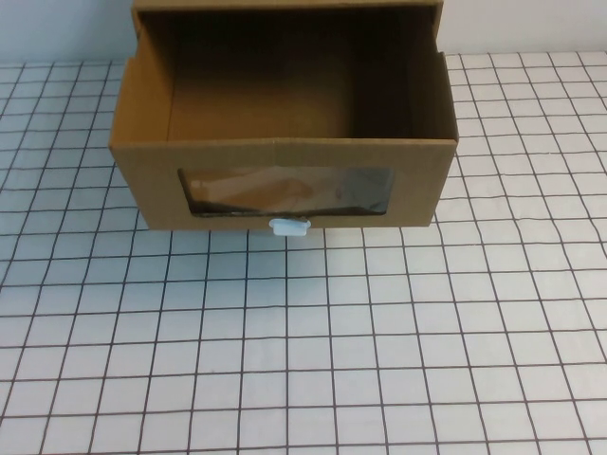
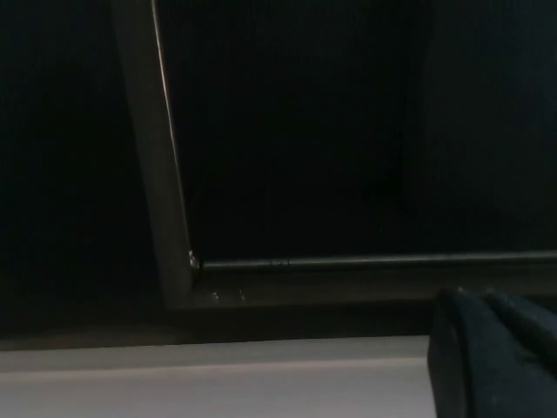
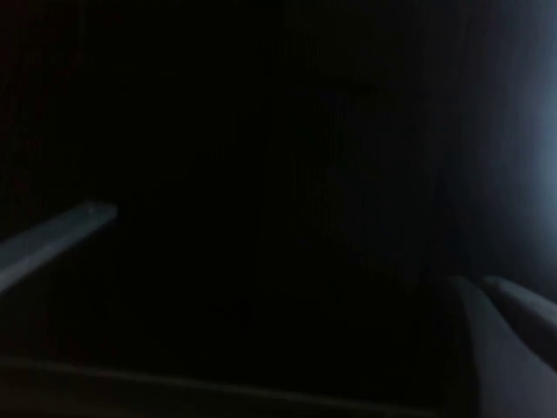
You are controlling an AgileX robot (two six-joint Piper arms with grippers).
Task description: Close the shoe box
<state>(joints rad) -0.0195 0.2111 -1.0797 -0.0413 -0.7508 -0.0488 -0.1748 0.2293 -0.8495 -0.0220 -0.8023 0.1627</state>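
Shoe box: we see the brown cardboard shoe box (image 1: 285, 123) at the far middle of the gridded table (image 1: 303, 360), its drawer pulled out toward us and open at the top, the inside empty as far as we can see.
Front face: the clear window (image 1: 285, 191) looks toward the robot, and the small white pull tab (image 1: 289, 227) sits just below it at the front bottom edge.
Sleeve: the outer shell (image 1: 285, 8) shows only as a strip at the far edge of the high view, with the drawer sticking well out of it.
Closing axis: we judge the drawer slides along the near-to-far line, so closing it calls for a push on the front face straight away from the robot.
Left gripper: the left gripper (image 2: 492, 348) does not appear over the table; its wrist view shows only a dark fingertip against a dim frame, and the gripper is closed.
Right gripper: the right gripper (image 3: 505, 335) is likewise off the table in the high view; it is closed too.
Nearer arm: the box lies about centred between the two sides, ahead of both arms, so we cannot say which arm is nearer.
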